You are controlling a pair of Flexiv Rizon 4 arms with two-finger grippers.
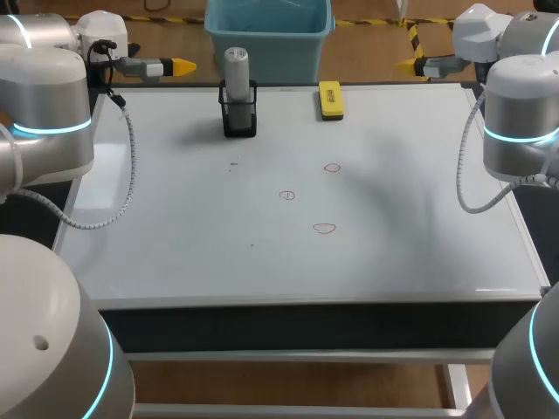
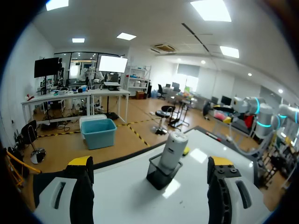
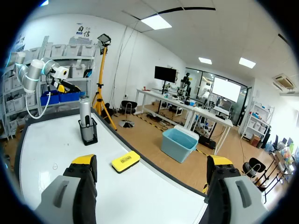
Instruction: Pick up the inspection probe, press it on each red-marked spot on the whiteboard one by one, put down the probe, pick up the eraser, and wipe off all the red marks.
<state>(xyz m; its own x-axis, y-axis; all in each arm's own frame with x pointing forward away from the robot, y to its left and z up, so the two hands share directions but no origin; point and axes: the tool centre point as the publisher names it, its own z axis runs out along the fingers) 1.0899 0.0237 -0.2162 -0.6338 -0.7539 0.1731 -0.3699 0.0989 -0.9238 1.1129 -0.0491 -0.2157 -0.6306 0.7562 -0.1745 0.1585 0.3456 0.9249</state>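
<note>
Seeing left tool (image 2: 149, 164) and right tool (image 3: 152, 164) both spread wide, probe (image 1: 236, 65) upright in its holder (image 1: 239, 113), eraser (image 1: 330, 99) nearby, red marks (image 1: 325, 229) on whiteboard (image 1: 175, 227).

large Chinese characters legible on wall; no legible txt or nos. on eraser (image 1: 330, 99)

The left pincer (image 2: 150, 161) has bright yellow tips on pale grey and black fingers (image 2: 56, 200). The right pincer (image 3: 152, 160) has the same colours. Ahead of the left pincer, the probe (image 2: 173, 147) is silver-grey and its holder (image 2: 161, 176) is black. Ahead of the right pincer, the eraser (image 3: 125, 161) is yellow with a dark edge. The whiteboard surface (image 1: 410, 253) is white. The three red marks (image 1: 324, 229) on it are thin red rings. Both arms (image 1: 44, 105) are light grey, each with a glowing blue band.
</note>
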